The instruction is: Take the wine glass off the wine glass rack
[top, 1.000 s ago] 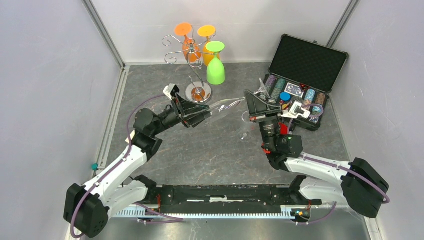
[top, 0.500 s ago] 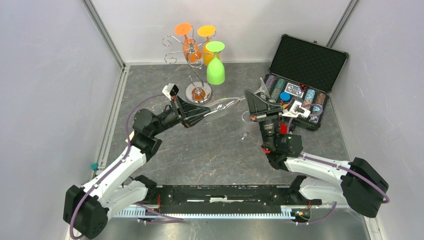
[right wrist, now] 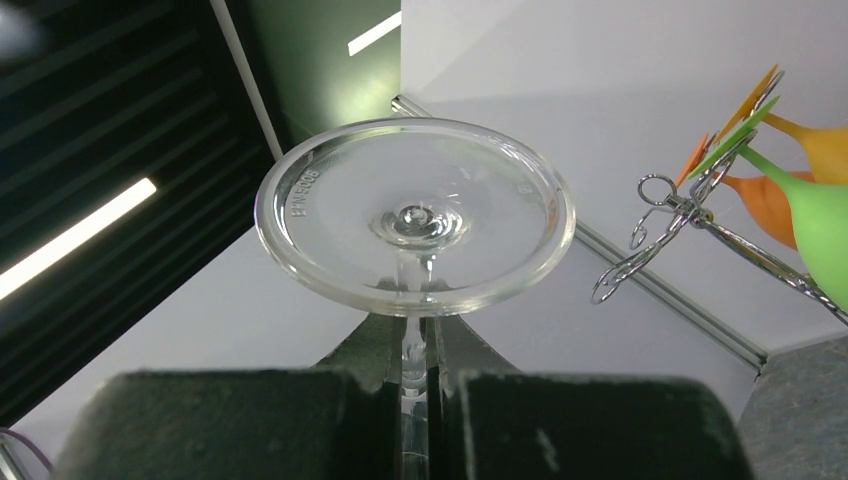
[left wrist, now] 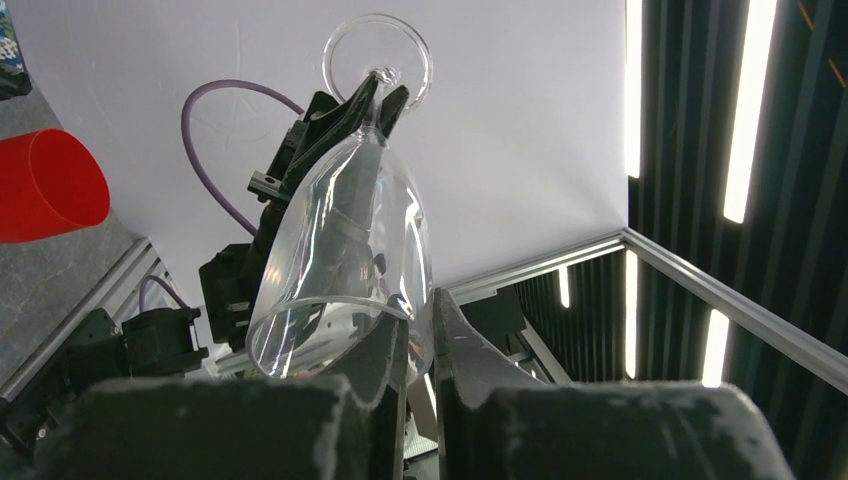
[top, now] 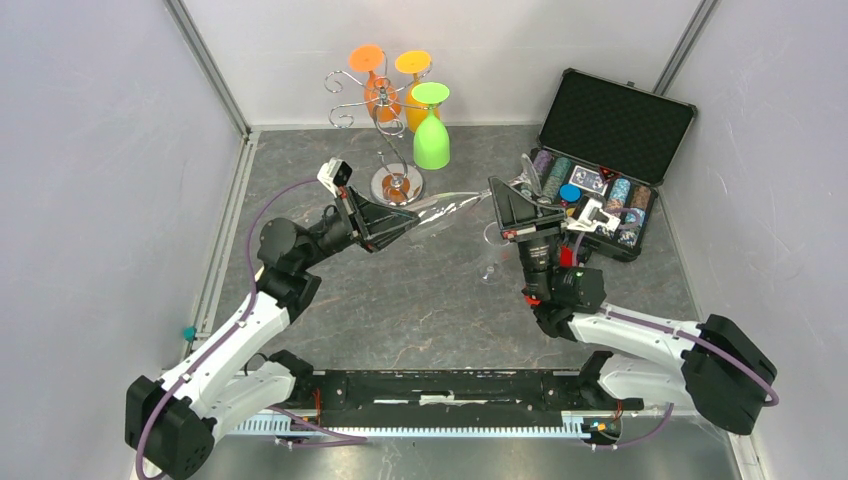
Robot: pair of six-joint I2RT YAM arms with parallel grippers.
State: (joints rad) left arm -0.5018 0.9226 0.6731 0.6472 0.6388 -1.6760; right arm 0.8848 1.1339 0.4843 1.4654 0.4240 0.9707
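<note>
- Already the clear wine glass (top: pixel 452 210) is off the wine glass rack (top: pixel 385 120). It is lying nearly level in the air above the desk (top: pixel 400 300), between the two arms and just in front of the rack's round base.
- The right end effector (right wrist: pixel 413 365) is pressing together on the stem, right under the foot.
- The left end effector (left wrist: pixel 412 335) is pinching the bowl's wall at the rim.
- With both ends gripped, any pulling apart or twisting is loading thin glass, so one arm should be leading while the other is yielding or letting go.
- The rim pinch is looking like the weaker hold, on a slick curved wall. The stem grip is probably the one to trust for carrying.
- The coloured glasses (top: pixel 425 120) are hanging close behind, so any move should be heading toward the near side of the desk.
</note>
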